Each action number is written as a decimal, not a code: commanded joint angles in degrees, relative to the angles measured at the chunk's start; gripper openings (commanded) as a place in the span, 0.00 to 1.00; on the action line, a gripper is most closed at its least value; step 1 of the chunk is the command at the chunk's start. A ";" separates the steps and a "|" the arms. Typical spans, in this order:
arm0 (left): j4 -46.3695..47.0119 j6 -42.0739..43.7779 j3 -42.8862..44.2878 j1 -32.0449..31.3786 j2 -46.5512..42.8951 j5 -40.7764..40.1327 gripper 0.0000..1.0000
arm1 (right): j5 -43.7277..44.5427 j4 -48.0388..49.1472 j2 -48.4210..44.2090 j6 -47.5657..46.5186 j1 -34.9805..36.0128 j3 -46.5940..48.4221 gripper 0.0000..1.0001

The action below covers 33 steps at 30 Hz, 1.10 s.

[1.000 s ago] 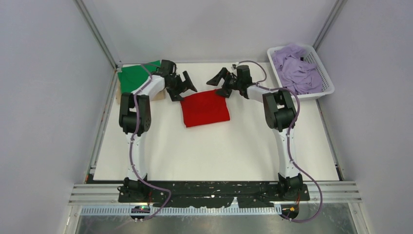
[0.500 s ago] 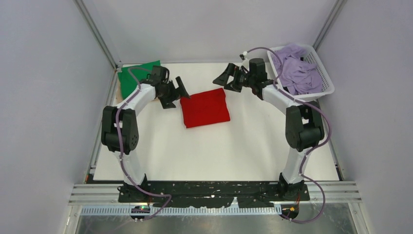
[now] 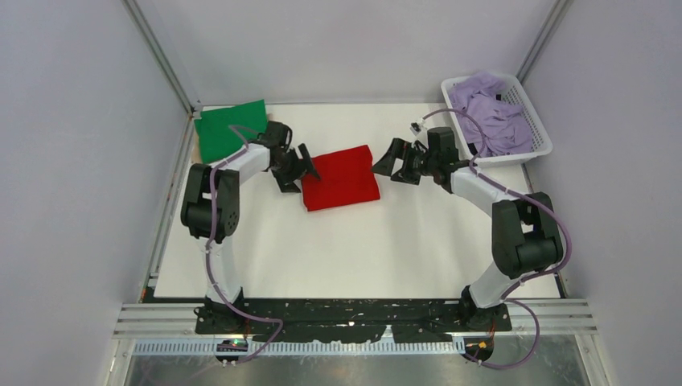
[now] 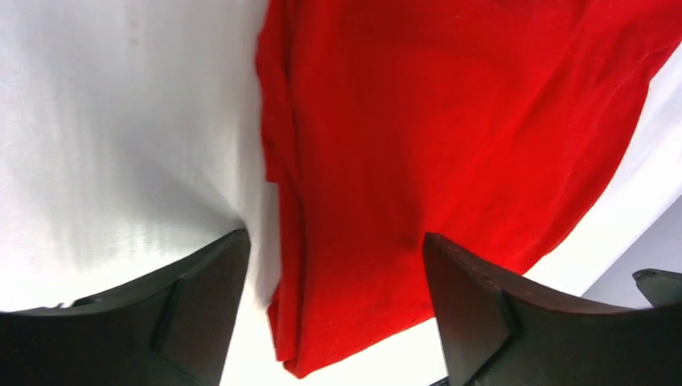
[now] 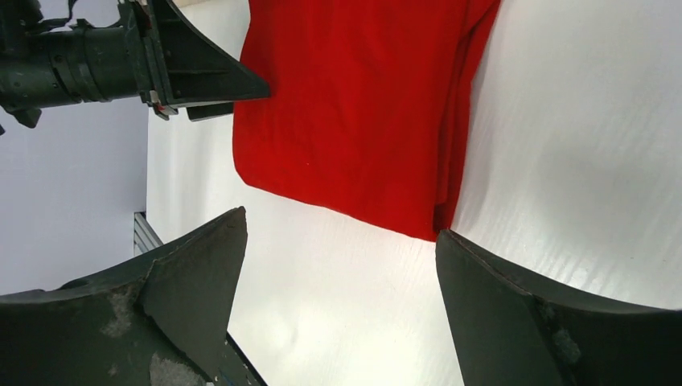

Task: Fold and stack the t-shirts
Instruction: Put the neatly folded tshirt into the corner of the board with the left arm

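Observation:
A bright red t-shirt lies folded flat in the middle of the white table. My left gripper is at its left edge and stands open. In the left wrist view its jaws straddle the near corner of the red t-shirt, and the fingers do not press the cloth. My right gripper hovers open just off the shirt's right edge. The right wrist view shows the red t-shirt ahead of the gripper, with nothing between the fingers. A green t-shirt lies folded at the back left.
A white mesh basket at the back right holds several crumpled lavender t-shirts. Grey walls and aluminium posts close in the table on three sides. The left gripper shows at the top left of the right wrist view.
The right gripper rose and moved from the back of the table to the red shirt's right edge. The left gripper moved onto its left corner and its jaws narrowed a little.

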 commanded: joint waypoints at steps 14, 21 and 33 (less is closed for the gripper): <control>-15.65 5.87 17.17 -4.47 8.22 -9.08 0.08 | -1.37 1.76 -15.05 -2.54 -6.59 -7.09 0.95; -22.65 12.89 25.98 -4.80 12.54 -12.40 0.00 | -0.83 0.57 -19.06 -3.14 -9.37 -8.85 0.95; -17.78 37.45 29.92 -5.03 5.14 -43.64 0.00 | 7.89 -1.65 -23.87 -7.83 -10.25 -9.87 0.95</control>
